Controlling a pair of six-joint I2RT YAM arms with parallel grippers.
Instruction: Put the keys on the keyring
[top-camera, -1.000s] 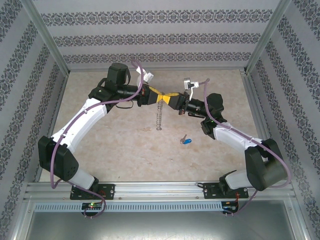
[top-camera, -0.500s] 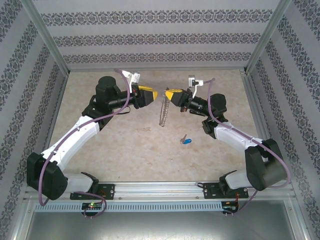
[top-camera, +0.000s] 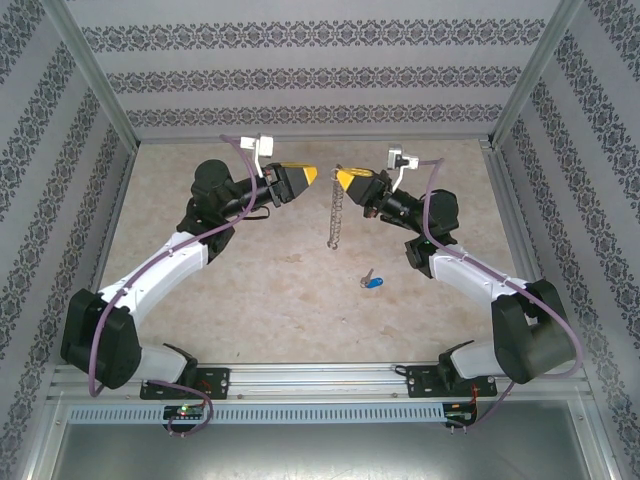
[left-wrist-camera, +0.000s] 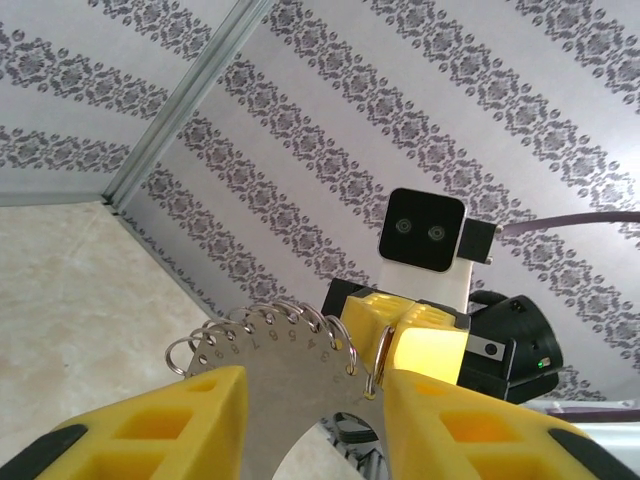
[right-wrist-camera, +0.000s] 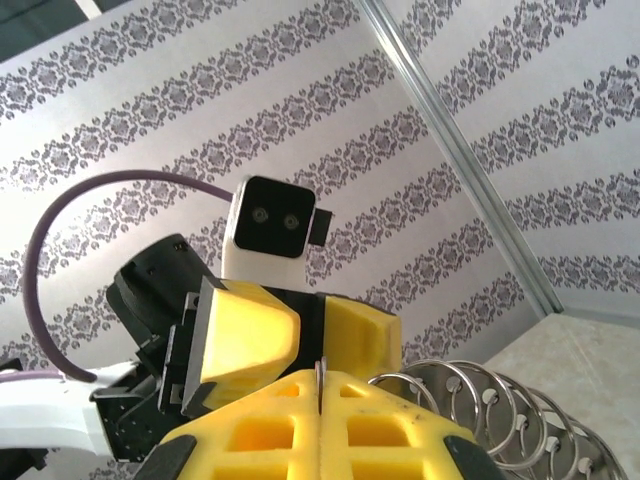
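The keyring (top-camera: 335, 215) hangs like a silvery chain from my right gripper (top-camera: 343, 181), which is shut on its top ring. In the left wrist view the keyring (left-wrist-camera: 270, 360) is a curved numbered metal plate carrying several split rings, with the right gripper (left-wrist-camera: 400, 335) pinching the end ring. My left gripper (top-camera: 308, 178) faces it a short way off, open, with the plate seen between its fingers (left-wrist-camera: 200, 420) but untouched. A thin ring edge sticks up between the right fingertips (right-wrist-camera: 345, 400). The blue-headed key (top-camera: 372, 281) lies on the table, below and right of the keyring.
The beige tabletop (top-camera: 250, 290) is closed in by patterned walls (top-camera: 320, 75) at the back and sides. Metal frame posts (top-camera: 100, 90) stand at the rear corners. Both grippers are raised near the back wall.
My left gripper let go of the keyring and pulled back to the left. Both grippers rose toward the back wall, and the keyring now dangles from the right gripper alone.
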